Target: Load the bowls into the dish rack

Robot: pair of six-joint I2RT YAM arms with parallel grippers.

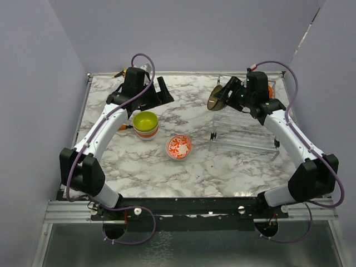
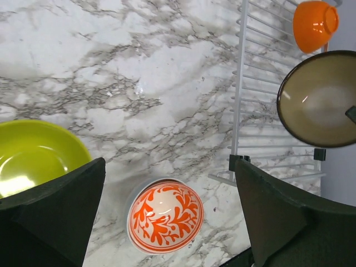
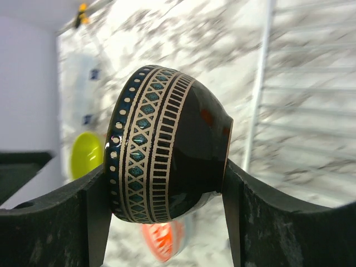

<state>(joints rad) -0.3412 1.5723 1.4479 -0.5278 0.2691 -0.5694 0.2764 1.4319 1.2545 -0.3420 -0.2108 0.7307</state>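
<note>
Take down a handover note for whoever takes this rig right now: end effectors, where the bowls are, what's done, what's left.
Left end effector: open, empty, above the table near the lime green bowl.
Right end effector: shut on the dark brown bowl, held on its side over the dish rack, not yet set down.
Done: one orange bowl sits at the rack's far end.
Left: rack the dark brown bowl, then the orange-patterned bowl and the lime green bowl with the stack beneath it.

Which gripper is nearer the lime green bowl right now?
Left. The left gripper hangs just beyond the lime green bowl; the right gripper is across the table at the dish rack, holding the dark brown bowl.
</note>
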